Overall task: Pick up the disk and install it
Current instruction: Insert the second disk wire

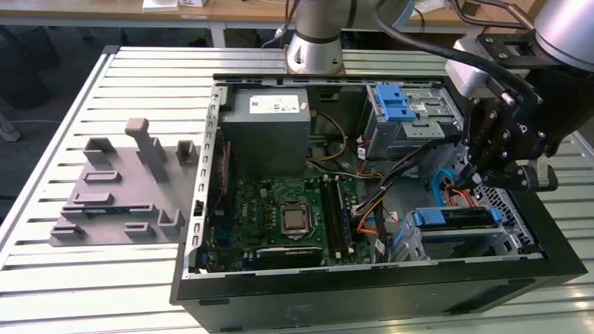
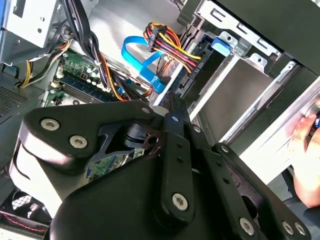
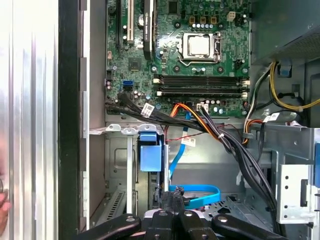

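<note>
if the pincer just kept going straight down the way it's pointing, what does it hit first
Most likely the loose cable ends beside the lower drive cage of the open computer case. The pincer hangs just above them, near the blue cable; depth is unclear, so the cable might brush first.

The exterior view looks down from high and some way off onto the open computer case (image 1: pixel 371 278) on the slatted surface (image 1: pixel 55 278). Both wrist views sit close inside it, sharing the motherboard (image 3: pixel 200 50) and blue ribbon cable (image 3: pixel 200 192).
</note>
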Robot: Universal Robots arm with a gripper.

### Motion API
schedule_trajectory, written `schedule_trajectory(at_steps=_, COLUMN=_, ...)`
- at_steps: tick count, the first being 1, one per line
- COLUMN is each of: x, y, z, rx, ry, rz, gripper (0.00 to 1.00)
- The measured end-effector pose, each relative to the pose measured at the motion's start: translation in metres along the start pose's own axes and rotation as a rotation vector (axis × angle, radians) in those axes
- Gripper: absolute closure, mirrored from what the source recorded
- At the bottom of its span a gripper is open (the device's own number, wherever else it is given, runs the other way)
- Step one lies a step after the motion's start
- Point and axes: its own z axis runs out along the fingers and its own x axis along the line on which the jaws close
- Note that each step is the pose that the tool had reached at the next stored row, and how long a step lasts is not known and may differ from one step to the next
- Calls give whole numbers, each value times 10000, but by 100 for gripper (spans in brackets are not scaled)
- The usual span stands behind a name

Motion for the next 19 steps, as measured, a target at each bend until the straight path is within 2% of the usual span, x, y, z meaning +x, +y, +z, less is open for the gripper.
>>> schedule_trajectory(at_steps=5, x=-45, y=5, z=4, rx=0, ry=2, rz=-1, gripper=89)
schedule_trajectory(at_steps=6, x=-54, y=6, z=8, rx=0, ry=2, rz=0, gripper=82)
schedule_trajectory(at_steps=10, x=-89, y=9, z=31, rx=0, ry=1, rz=1, gripper=81)
schedule_trajectory(at_steps=11, x=-99, y=11, z=36, rx=0, ry=2, rz=1, gripper=75)
schedule_trajectory(at_steps=19, x=-133, y=15, z=128, rx=-1, ry=22, rz=0, gripper=75)
